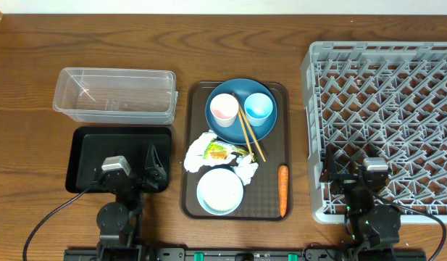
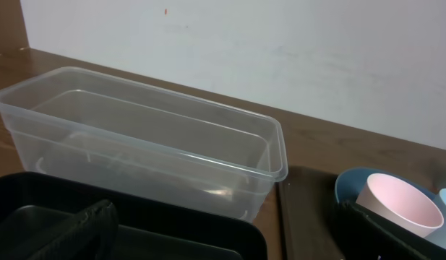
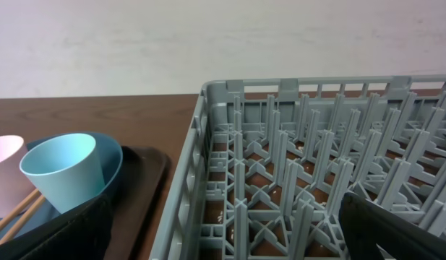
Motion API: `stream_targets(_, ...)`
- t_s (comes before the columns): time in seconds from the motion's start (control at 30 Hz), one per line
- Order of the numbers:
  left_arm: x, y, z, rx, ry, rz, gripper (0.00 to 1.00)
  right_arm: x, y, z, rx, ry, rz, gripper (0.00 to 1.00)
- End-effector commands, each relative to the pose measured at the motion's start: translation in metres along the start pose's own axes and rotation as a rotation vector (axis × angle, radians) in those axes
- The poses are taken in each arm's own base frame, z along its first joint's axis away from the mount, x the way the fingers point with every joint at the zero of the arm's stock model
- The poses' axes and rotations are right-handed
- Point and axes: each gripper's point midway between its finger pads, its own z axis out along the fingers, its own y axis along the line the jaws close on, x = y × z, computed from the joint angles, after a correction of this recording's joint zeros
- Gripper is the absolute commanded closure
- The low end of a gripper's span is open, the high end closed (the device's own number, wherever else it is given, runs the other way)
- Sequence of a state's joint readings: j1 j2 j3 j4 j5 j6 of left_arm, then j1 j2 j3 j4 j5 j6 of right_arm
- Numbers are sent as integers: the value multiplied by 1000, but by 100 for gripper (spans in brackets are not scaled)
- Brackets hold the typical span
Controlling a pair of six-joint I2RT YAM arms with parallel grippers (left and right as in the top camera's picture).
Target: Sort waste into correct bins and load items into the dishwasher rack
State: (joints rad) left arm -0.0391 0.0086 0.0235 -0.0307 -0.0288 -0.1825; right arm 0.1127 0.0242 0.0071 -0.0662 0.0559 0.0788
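While the left gripper point(image 1: 138, 171) hangs wide open and empty over the black tray point(image 1: 85, 152) and the right gripper point(image 1: 351, 171) likewise over the near left corner of the rack point(image 1: 397, 80), nothing looks sorted. Napkins point(image 1: 203, 151), carrot point(image 1: 282, 190), bowl point(image 1: 220, 191), pink cup point(image 1: 224, 109), blue cup point(image 1: 258, 107) and chopsticks point(image 1: 249, 136) lie on the brown tray point(image 1: 188, 174); the clear tub point(image 1: 114, 72) holds nothing.

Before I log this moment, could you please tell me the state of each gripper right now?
Left gripper: open, holding nothing.
Right gripper: open, holding nothing.
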Motion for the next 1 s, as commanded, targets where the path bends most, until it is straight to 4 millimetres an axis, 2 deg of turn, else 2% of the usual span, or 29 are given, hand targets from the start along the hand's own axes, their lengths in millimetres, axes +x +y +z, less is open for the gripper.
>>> stream_targets(0.0,16,9,1,-36,46,14,2,2,1,0,-1,6,-7,1)
stream_targets(0.97,16,9,1,-35,46,13,2,2,1,0,-1,6,-7,1)
